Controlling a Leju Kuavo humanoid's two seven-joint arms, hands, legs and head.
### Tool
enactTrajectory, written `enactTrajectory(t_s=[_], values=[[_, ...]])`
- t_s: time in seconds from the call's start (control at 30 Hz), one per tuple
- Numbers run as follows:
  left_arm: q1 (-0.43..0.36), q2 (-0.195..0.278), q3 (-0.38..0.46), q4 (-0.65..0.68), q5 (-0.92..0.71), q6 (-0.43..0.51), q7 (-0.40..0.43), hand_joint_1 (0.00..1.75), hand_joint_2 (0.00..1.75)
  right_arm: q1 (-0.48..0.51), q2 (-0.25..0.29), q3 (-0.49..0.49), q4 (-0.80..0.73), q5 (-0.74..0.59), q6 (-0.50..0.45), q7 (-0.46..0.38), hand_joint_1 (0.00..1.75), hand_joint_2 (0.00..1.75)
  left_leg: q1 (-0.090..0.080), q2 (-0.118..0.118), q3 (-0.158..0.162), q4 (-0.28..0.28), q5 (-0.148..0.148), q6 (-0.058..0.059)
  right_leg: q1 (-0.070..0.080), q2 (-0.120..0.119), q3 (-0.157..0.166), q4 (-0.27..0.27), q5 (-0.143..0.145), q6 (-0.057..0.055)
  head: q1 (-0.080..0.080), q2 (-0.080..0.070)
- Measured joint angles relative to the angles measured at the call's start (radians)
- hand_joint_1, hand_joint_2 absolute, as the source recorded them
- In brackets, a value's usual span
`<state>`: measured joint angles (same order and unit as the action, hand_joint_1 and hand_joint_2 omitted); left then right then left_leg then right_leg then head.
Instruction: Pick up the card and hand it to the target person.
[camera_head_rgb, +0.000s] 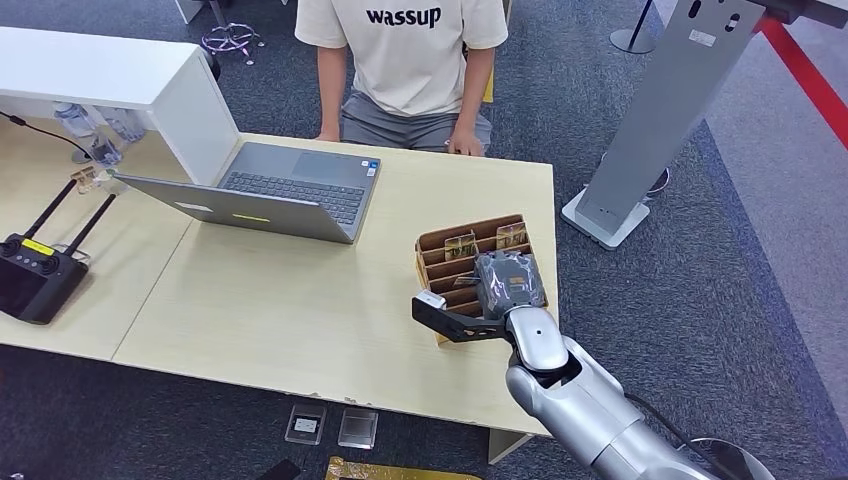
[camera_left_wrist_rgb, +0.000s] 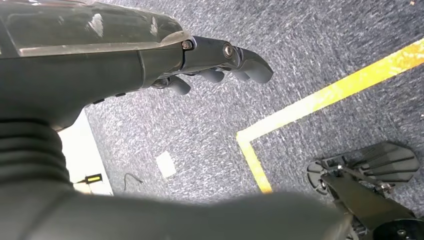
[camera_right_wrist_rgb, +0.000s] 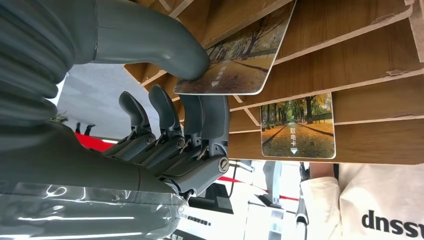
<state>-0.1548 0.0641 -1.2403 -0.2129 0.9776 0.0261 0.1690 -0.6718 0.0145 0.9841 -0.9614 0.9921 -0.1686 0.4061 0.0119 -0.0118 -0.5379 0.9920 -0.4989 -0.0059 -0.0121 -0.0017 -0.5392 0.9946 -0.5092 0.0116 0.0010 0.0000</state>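
Note:
A wooden slotted card holder (camera_head_rgb: 432, 262) stands near the table's right edge. My right hand (camera_head_rgb: 505, 285) rests over its near slots. In the right wrist view that hand (camera_right_wrist_rgb: 185, 120) pinches a card with an autumn-avenue picture (camera_right_wrist_rgb: 240, 55) between thumb and fingers; the card still leans in the holder (camera_right_wrist_rgb: 360, 45). A second, similar card (camera_right_wrist_rgb: 298, 125) sits in another slot. The head view shows two cards (camera_head_rgb: 461, 245) in the far slots. The person in a beige T-shirt (camera_head_rgb: 405, 60) sits at the table's far side. My left hand (camera_left_wrist_rgb: 215, 62) hangs over the carpet, holding nothing.
An open grey laptop (camera_head_rgb: 270, 195) lies to the left of the holder. A black remote controller (camera_head_rgb: 35, 275) lies at the left, a white box (camera_head_rgb: 120, 80) at the back left. A grey pillar base (camera_head_rgb: 605, 215) stands beyond the table's right edge.

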Motion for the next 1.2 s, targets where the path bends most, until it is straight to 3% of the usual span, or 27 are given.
enactTrajectory(t_s=[0.27,0.47,0.7,0.93,1.2], values=[[0.006,0.0,0.0,0.0,0.016,0.036,0.015,0.0,1.75,0.003,-0.013,-0.029,-0.048,-0.049,0.0,0.027,1.41,1.75,0.0,0.0,0.0,0.0,0.0,0.0,0.0,0.0,0.0,0.0,0.0,0.0,0.0,0.0],[0.019,0.0,0.0,0.0,0.024,0.039,0.01,0.0,1.75,-0.003,-0.056,-0.085,-0.21,-0.048,-0.013,0.077,1.41,1.75,0.0,0.0,0.0,0.0,0.0,0.0,0.0,0.0,0.0,0.0,0.0,0.0,0.001,0.0],[0.021,0.0,0.0,0.0,0.024,0.04,0.008,0.0,1.75,-0.009,-0.087,-0.126,-0.366,-0.036,-0.04,0.078,1.41,1.75,0.0,0.0,0.0,0.0,0.0,0.0,0.0,0.0,0.0,0.0,0.0,0.0,0.0,0.0],[0.012,-0.002,0.0,0.0,0.019,0.034,0.018,0.0,1.75,-0.012,-0.079,-0.138,-0.373,-0.028,-0.156,-0.019,1.41,1.75,0.0,0.0,-0.001,0.0,0.0,0.0,0.0,0.0,0.0,0.0,0.0,0.0,0.0,0.0],[-0.01,-0.014,-0.002,0.0,0.006,0.021,0.031,0.0,1.75,-0.036,-0.003,-0.146,-0.125,-0.068,-0.416,-0.245,1.41,1.75,0.0,0.0,-0.001,0.0,0.0,0.0,0.0,-0.001,0.0,0.0,0.0,0.0,0.0,0.0]])
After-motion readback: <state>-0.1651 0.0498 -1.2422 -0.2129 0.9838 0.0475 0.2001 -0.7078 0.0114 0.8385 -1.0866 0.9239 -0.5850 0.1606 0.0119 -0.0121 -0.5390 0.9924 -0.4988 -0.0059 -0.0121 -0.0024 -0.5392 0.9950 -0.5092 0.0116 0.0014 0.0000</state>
